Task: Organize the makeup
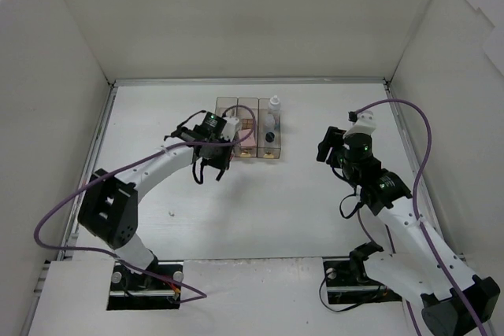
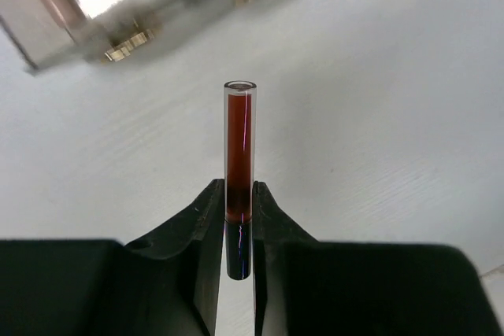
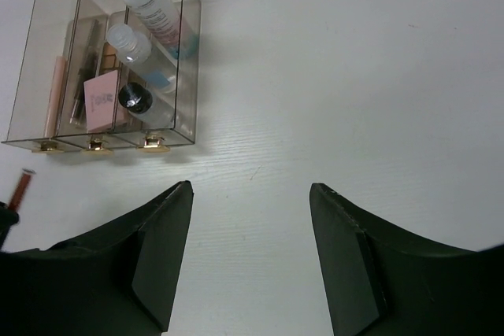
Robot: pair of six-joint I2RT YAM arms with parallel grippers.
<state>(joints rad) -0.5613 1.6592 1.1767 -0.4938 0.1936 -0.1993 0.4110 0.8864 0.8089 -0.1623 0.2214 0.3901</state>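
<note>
My left gripper [image 2: 239,212] is shut on a clear tube [image 2: 239,143] with red-brown contents and a dark lower end and holds it upright above the table, just in front of the clear three-compartment box [image 1: 236,155]. In the right wrist view the box [image 3: 185,76] holds a white-blue bottle [image 3: 150,5], a black-capped vial [image 3: 135,98], a pink square pad [image 3: 101,100] and a pink stick [image 3: 55,88]. The tube's tip [image 3: 21,186] shows at the left edge of that view. My right gripper [image 3: 252,194] is open and empty over bare table, right of the box. Both grippers also show in the top view, the left [image 1: 210,172] and the right [image 1: 324,149].
White walls [image 1: 55,100] enclose the table on the left, back and right. The box's gold feet [image 3: 153,145] face the near side. A purple cable [image 1: 417,127] loops above my right arm.
</note>
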